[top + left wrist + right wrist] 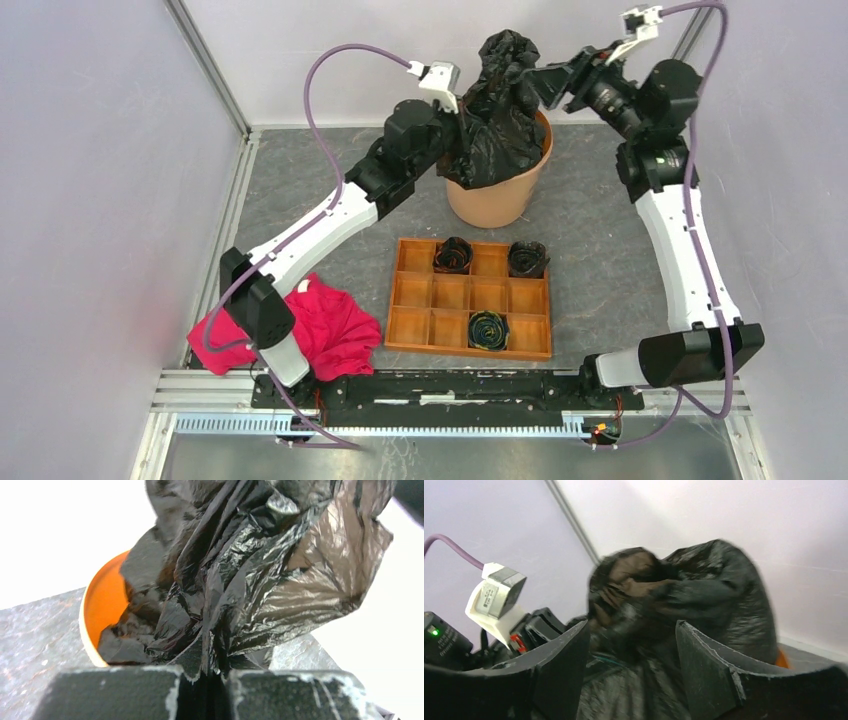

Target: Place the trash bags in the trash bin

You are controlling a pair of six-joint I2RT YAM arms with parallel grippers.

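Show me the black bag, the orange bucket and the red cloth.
black bag (497,120): top view, its crinkly middle.
orange bucket (490,205): top view, its front wall.
red cloth (335,328): top view, its middle.

bag (497,110) partly in bin (490,205), tray (414,323) before it

the trash bag (497,110) hides most of the mouth of the trash bin (495,205) and, from above, the fingertips of the left gripper (202,685); its top runs off the left wrist view's edge, and the right wrist view shows it blurred.
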